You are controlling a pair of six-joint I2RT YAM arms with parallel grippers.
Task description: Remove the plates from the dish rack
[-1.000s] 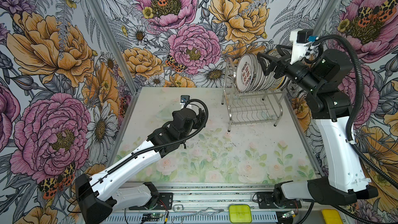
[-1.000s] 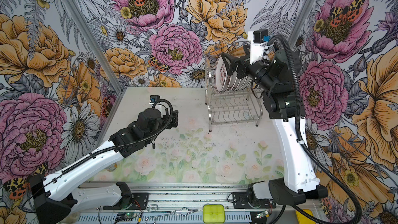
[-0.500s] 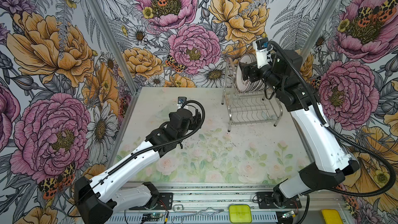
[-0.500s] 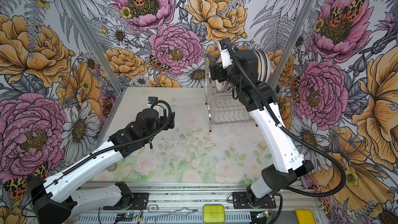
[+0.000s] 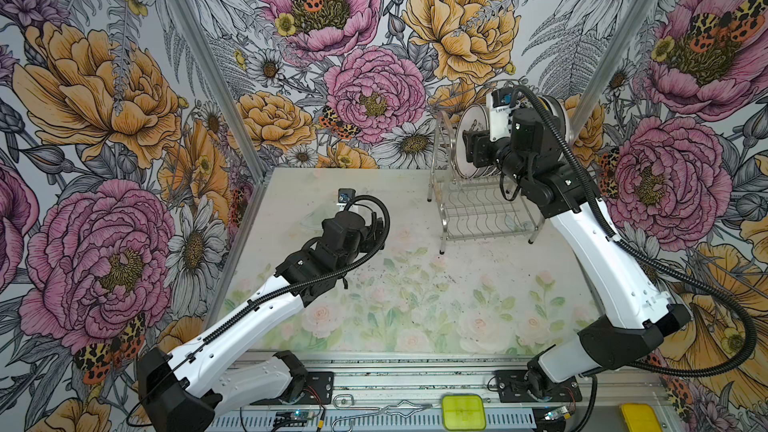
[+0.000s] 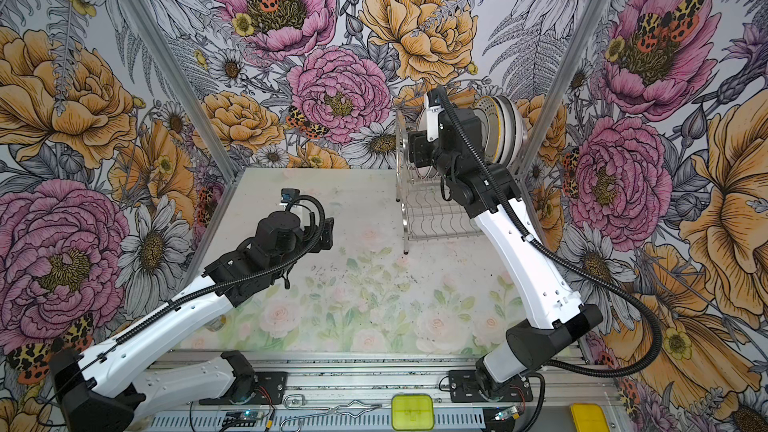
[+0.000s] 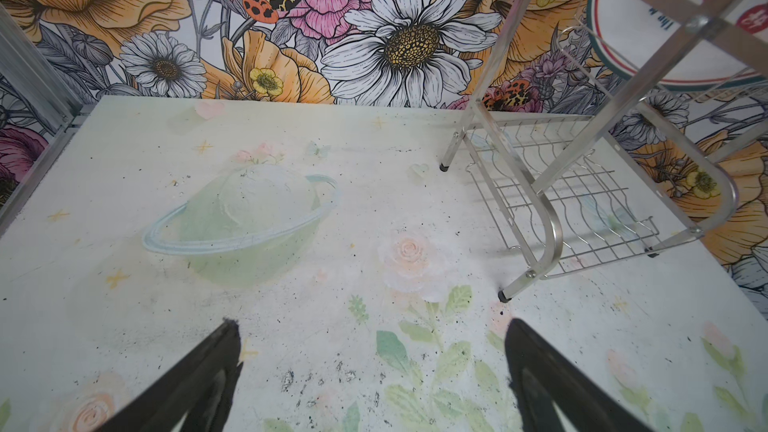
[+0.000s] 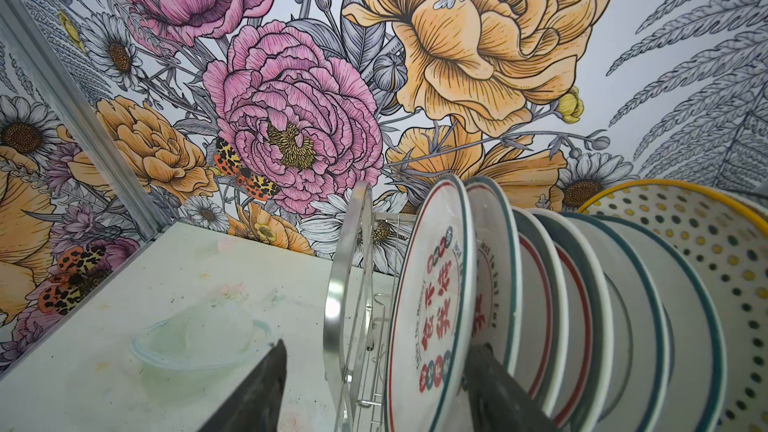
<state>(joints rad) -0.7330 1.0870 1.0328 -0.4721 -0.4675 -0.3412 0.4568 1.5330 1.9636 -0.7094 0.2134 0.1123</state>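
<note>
Right gripper (image 8: pixel 378 351) is up at the rack's end, its jaws partly apart and not clamped on anything that I can see. Biggest thing before me is the pale, flower-printed surface (image 5: pixel 415 284), with no plate on it. In its far right corner stands the dish rack (image 5: pixel 486 218). On its upper level the plates (image 8: pixel 582 305) stand on edge in a tight row, faces toward the end hoop (image 8: pixel 332 317). The front plate (image 8: pixel 432 305), with red characters, is nearest that hoop. One finger (image 8: pixel 498 388) sits behind its rim, before the next plate. The other finger (image 8: pixel 262 392) hangs outside the hoop, so plate and hoop both lie between the jaws. Left gripper (image 7: pixel 370 367) hangs wide open and empty, well above the surface, well apart from the rack. I'd judge this plate to be the right arm's.
</note>
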